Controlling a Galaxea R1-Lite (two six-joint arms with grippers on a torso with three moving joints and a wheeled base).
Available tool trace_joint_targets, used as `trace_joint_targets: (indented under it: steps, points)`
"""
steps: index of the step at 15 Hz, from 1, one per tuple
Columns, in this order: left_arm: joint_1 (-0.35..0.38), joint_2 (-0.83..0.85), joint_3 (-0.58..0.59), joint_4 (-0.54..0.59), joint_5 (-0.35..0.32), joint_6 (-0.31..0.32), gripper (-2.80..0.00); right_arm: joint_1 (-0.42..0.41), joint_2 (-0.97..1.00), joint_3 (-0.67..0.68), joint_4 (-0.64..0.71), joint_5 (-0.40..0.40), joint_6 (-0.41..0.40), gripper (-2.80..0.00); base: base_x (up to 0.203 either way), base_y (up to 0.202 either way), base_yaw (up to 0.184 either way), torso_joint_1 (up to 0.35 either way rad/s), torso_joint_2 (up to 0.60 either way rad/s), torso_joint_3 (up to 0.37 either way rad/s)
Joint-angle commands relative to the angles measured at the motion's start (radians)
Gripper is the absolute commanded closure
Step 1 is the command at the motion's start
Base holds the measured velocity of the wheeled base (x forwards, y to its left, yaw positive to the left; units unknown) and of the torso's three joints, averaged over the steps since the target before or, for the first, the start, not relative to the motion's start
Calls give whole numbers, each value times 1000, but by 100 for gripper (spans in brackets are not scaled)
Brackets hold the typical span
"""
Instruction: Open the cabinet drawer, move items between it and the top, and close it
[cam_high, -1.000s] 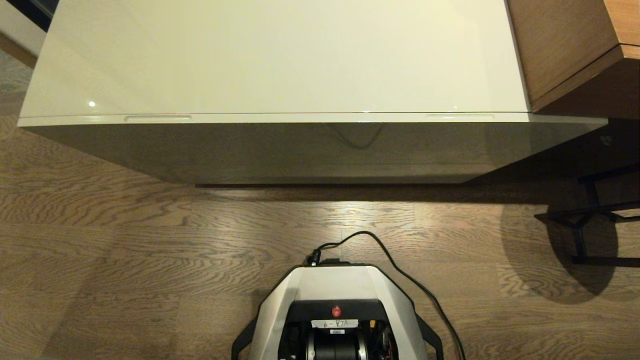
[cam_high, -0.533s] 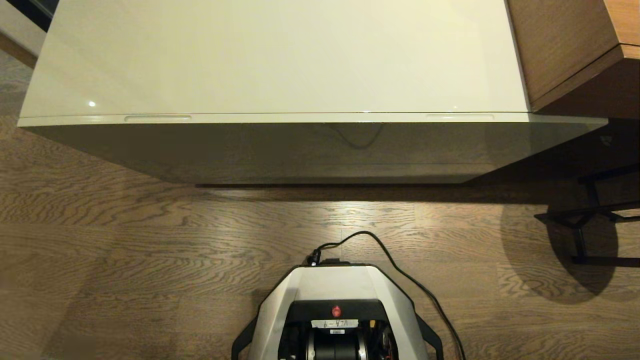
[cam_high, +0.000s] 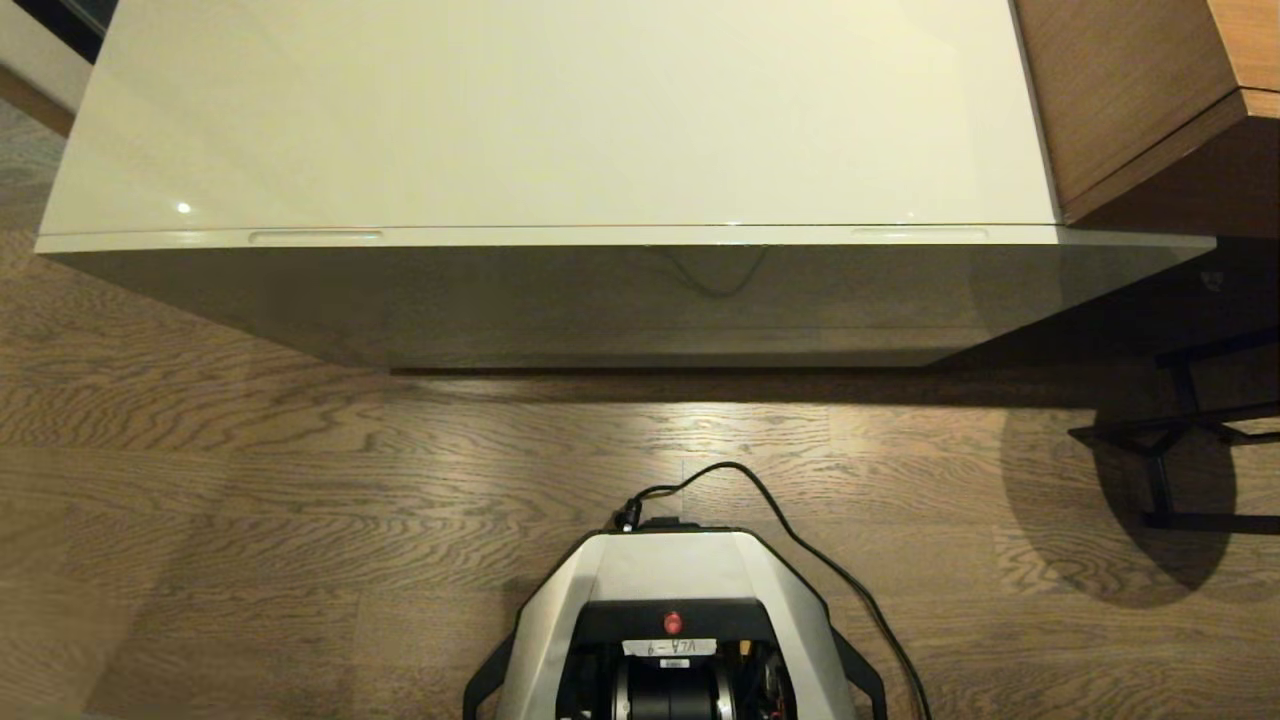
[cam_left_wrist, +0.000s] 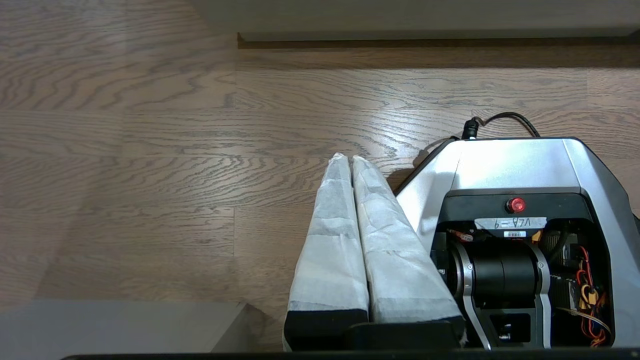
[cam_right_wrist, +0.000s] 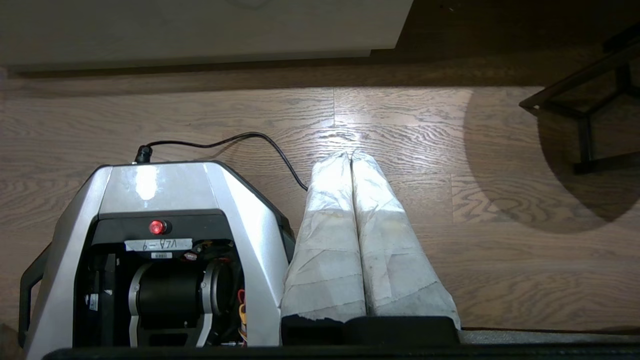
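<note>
You are looking at a shut drawer mid-frame, its top bare; left tool and right tool are hanging clenched, empty—everything remaining.

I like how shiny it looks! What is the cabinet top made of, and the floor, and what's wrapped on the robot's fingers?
The top looks like glossy cream lacquer or laminate: it mirrors light spots. The floor seems matte wood planks, with wavy grain and seams. The left gripper and right gripper fingers look wrapped in creased white cloth or paper tape.
</note>
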Motion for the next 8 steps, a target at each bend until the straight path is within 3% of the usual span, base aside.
trace_joint_targets:
  steps: [1,8]
  points:
    - [1,2,0,0,1,0,0,1,1,2,0,0,-1,0,0,0,0,0,0,0]
    - [2,2,0,0,1,0,0,1,1,2,0,0,0,0,0,0,0,0,0,0]
